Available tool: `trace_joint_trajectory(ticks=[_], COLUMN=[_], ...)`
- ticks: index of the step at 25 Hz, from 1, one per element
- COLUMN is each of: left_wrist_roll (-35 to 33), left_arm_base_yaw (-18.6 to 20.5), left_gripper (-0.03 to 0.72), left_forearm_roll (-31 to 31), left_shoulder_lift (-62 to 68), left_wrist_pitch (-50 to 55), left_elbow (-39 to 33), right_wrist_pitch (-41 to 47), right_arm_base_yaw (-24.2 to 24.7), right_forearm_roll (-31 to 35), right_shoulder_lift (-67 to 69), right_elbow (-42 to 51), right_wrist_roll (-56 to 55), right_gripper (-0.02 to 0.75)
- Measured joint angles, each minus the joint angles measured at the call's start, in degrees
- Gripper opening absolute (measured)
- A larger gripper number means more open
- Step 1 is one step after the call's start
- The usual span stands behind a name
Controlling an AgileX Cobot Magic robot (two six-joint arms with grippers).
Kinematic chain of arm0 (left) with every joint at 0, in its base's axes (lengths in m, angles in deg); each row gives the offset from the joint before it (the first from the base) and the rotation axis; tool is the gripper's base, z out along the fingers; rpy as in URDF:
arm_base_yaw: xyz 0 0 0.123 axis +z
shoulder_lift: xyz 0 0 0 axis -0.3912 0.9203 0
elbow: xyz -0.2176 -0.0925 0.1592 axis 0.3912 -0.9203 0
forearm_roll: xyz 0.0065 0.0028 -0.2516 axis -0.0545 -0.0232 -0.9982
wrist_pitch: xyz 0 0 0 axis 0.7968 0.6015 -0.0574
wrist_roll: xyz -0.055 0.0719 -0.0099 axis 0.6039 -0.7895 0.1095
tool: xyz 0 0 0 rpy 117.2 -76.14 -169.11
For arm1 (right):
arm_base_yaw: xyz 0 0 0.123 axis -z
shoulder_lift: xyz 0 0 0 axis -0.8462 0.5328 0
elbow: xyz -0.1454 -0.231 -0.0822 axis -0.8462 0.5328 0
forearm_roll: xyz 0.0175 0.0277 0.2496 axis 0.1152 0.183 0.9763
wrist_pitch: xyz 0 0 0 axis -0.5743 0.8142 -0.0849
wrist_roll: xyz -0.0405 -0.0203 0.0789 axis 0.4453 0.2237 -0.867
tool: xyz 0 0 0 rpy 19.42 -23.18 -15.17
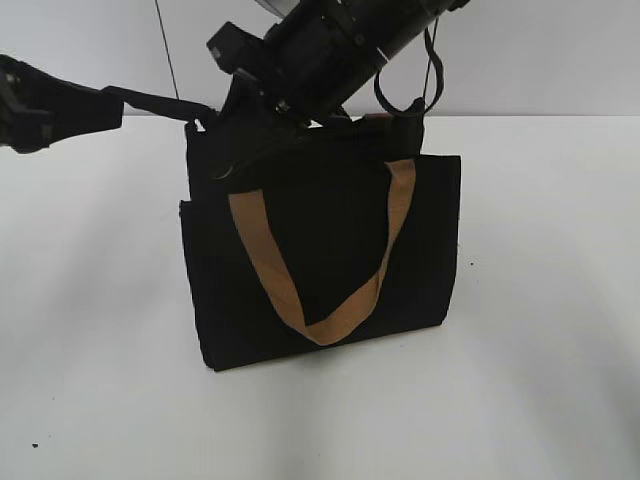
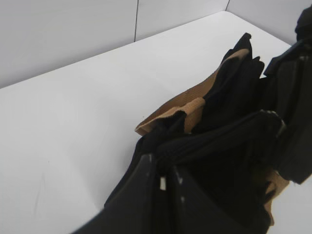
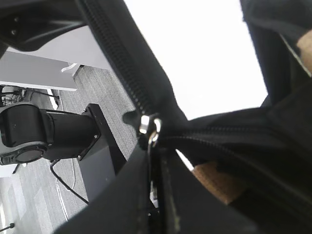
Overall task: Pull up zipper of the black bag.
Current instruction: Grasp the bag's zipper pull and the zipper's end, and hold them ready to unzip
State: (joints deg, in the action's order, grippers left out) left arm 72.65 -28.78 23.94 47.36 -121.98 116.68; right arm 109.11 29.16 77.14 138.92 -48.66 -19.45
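The black bag (image 1: 320, 260) stands upright on the white table, with a tan handle (image 1: 300, 300) hanging down its front. My left gripper (image 1: 103, 108) comes in from the left and is shut on the fabric at the bag's top left corner; the left wrist view shows its fingers (image 2: 163, 168) pinched on the black cloth. My right gripper (image 1: 262, 118) reaches down from above onto the bag's top edge. In the right wrist view its fingers (image 3: 155, 146) are closed on the small silver zipper pull (image 3: 147, 127), where the two halves of the zip track (image 3: 122, 63) meet.
The white table (image 1: 540, 380) spreads all around the bag, with a pale wall behind it. A black cable loop (image 1: 430, 80) hangs from the right arm above the bag's right corner. The right wrist view shows grey floor and a black arm base (image 3: 44, 134) past the table edge.
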Motion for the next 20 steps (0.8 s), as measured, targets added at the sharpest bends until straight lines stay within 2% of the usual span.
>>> trace_joint_trajectory(ticks=[10, 20], left_wrist_roll=[0.58, 0.75], left_arm_base_yaw=[1.18, 2.74], left_gripper=[0.034, 0.034], left_forearm_roll=[0.25, 0.54], left_shoulder_lift=[-0.06, -0.06], left_wrist_pitch=[-2.58, -4.92], left_elbow=[0.00, 0.00], right_wrist_pitch=[0.32, 0.81], right_arm_base_yaw=[2.05, 2.05], right_forearm_roll=[0.46, -8.73], right_shoulder_lift=[0.03, 0.03], right_elbow=[0.00, 0.00], right_wrist_roll=[1.19, 3.23], right_gripper=[-0.003, -0.003])
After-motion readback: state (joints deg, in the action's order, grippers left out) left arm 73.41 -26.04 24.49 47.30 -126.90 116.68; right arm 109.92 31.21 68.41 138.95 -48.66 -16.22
